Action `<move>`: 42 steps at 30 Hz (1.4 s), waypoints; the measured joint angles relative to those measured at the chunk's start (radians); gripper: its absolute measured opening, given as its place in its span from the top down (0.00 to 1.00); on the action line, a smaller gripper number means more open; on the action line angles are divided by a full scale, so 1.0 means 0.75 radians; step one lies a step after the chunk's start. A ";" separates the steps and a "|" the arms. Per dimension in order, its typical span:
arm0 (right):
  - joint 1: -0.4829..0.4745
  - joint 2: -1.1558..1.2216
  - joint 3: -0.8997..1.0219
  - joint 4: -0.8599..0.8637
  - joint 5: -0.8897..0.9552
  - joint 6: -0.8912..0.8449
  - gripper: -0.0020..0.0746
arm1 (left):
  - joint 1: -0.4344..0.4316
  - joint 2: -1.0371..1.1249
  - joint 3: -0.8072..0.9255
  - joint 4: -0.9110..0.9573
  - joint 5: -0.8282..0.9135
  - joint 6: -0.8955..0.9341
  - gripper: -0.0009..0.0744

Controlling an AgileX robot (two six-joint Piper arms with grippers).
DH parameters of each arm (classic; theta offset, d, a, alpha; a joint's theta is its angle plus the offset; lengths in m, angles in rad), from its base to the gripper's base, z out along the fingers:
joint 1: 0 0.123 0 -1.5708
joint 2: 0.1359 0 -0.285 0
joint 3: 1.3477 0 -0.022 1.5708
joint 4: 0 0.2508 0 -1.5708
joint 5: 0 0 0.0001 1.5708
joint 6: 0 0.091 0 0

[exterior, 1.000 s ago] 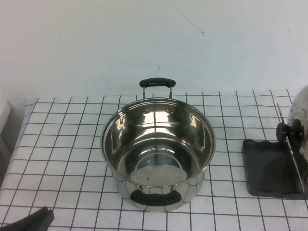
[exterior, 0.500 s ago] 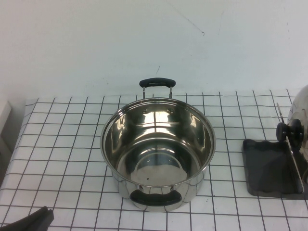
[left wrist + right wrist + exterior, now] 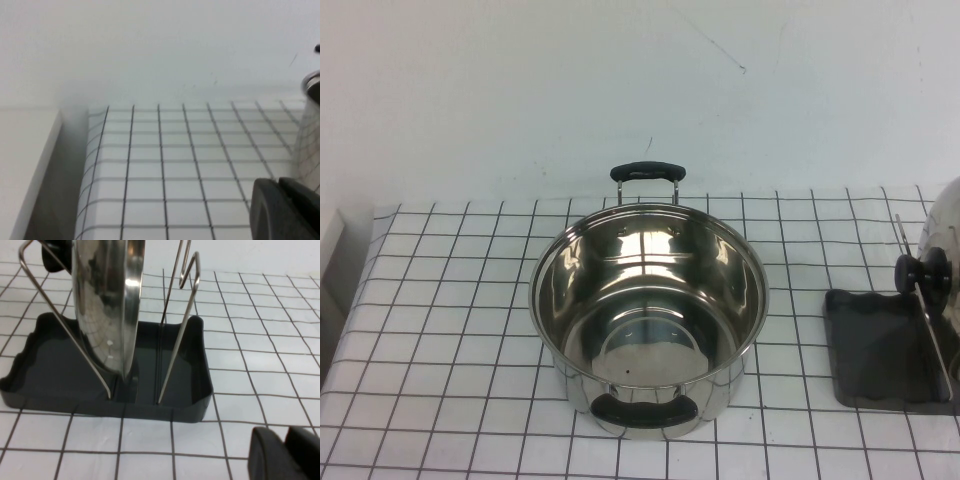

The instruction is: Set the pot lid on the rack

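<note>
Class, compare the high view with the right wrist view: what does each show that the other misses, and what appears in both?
Only the high view shows the open steel pot with its two black handles. Only the right wrist view shows the right end effector, close beside the rack, and the lid's lower rim resting in the tray between the wire hoops. Both show the pot lid standing on edge in the rack on the checked tablecloth. The left end effector appears only in the left wrist view.

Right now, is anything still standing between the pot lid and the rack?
Nothing visible does. The pot lid already stands on edge in the rack, between its wire hoops. The right gripper sits beside the rack, touching nothing; the left gripper is far off by the pot.
</note>
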 joint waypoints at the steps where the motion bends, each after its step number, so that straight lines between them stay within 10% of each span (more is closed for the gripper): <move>1: 0.000 0.000 0.000 0.000 0.000 0.000 0.88 | 0.000 -0.039 0.005 -0.076 0.079 0.079 0.99; 17: 0.000 0.000 0.000 -0.007 0.003 0.000 0.88 | 0.311 -0.248 0.034 -0.360 0.411 0.353 0.99; 42: 0.000 0.000 0.000 -0.007 0.003 0.000 0.88 | 0.106 -0.248 0.034 -0.402 0.451 0.453 0.99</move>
